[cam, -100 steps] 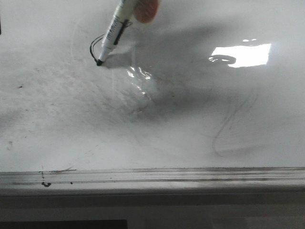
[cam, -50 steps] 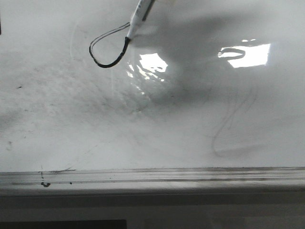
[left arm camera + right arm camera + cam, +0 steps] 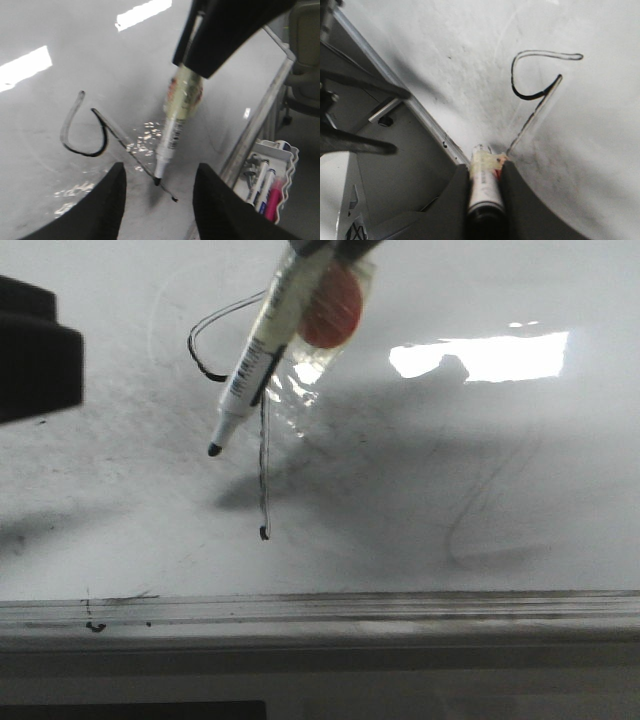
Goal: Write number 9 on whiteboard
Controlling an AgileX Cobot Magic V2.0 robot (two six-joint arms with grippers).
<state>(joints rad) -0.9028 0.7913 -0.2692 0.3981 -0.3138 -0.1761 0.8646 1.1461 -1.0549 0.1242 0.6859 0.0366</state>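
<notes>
The number 9 [image 3: 262, 455] is on the whiteboard [image 3: 480, 440] in black: an open loop on top and a long thin stem that ends just above the ledge. It also shows in the left wrist view [image 3: 102, 145] and the right wrist view [image 3: 534, 117]. My right gripper [image 3: 486, 167] is shut on a white marker [image 3: 250, 375] wrapped in clear tape with an orange patch. The marker tip [image 3: 214, 449] hangs left of the stem, seemingly just off the board. My left gripper [image 3: 160, 166] is open and empty, with the marker tip between its fingers in view.
A grey metal ledge [image 3: 400, 610] runs along the board's lower edge. A faint grey erased squiggle [image 3: 480, 510] lies to the right of the 9. A white tray [image 3: 272, 182] with several markers sits beyond the board's edge. The left gripper shows dark at the left edge [image 3: 35, 350].
The marker came down from the loop and the long stem now stands drawn below it. The tip has moved left off the stem. The left gripper has come into the front view.
</notes>
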